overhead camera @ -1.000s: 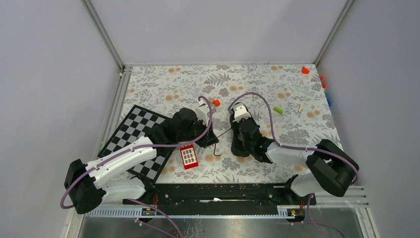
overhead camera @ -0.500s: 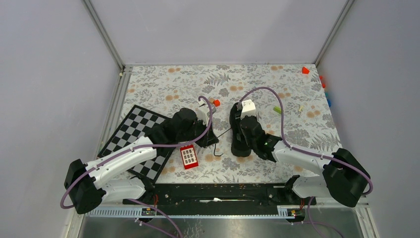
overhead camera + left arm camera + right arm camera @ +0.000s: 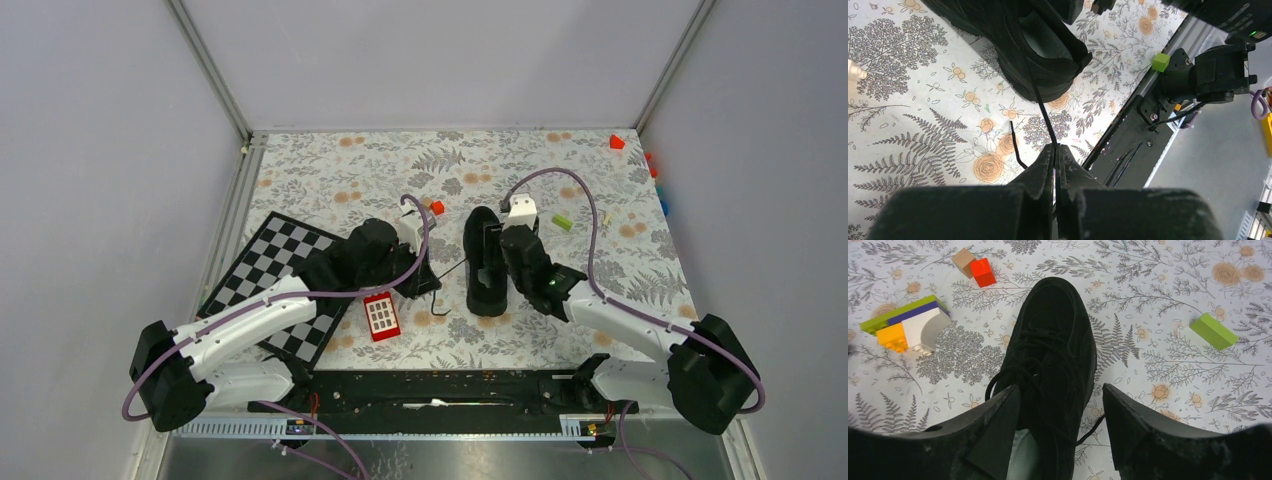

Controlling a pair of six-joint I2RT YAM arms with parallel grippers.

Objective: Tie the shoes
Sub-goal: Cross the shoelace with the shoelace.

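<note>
The left gripper [image 3: 1055, 152] pinches a black lace [image 3: 1040, 107] at lower centre. The right gripper [image 3: 1060, 392] stands spread over the sneaker [image 3: 1058, 325].

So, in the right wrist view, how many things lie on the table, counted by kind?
black sneaker: 1
small single blocks: 3 (tan block, red block, green block)
cluster of joined bricks: 1
Total: 5
</note>
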